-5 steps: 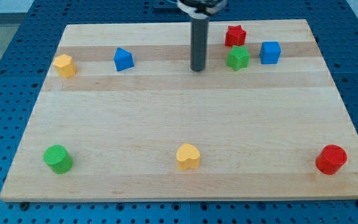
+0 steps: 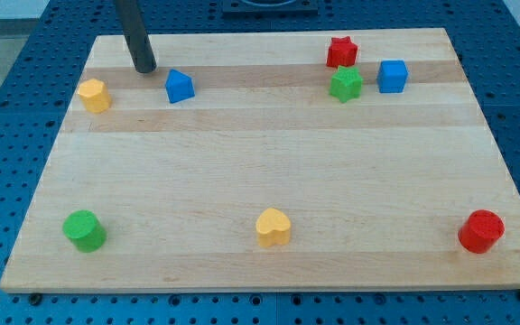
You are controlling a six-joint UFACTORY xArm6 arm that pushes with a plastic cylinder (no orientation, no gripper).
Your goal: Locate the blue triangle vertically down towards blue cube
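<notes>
The blue triangle (image 2: 179, 86) lies near the view's top left on the wooden board (image 2: 260, 171). The blue cube (image 2: 392, 76) sits far to the view's right at about the same height, beside a green star (image 2: 345, 84). My tip (image 2: 144, 69) rests on the board just up and to the left of the blue triangle, a short gap away, not touching it. The rod rises from there out of the view's top.
A red star (image 2: 340, 51) lies above the green star. A yellow block (image 2: 94, 94) sits left of the triangle. Along the view's bottom lie a green cylinder (image 2: 84, 229), a yellow heart (image 2: 273, 227) and a red cylinder (image 2: 481, 231).
My tip has moved left from beside the green star to just up-left of the blue triangle. No block has moved.
</notes>
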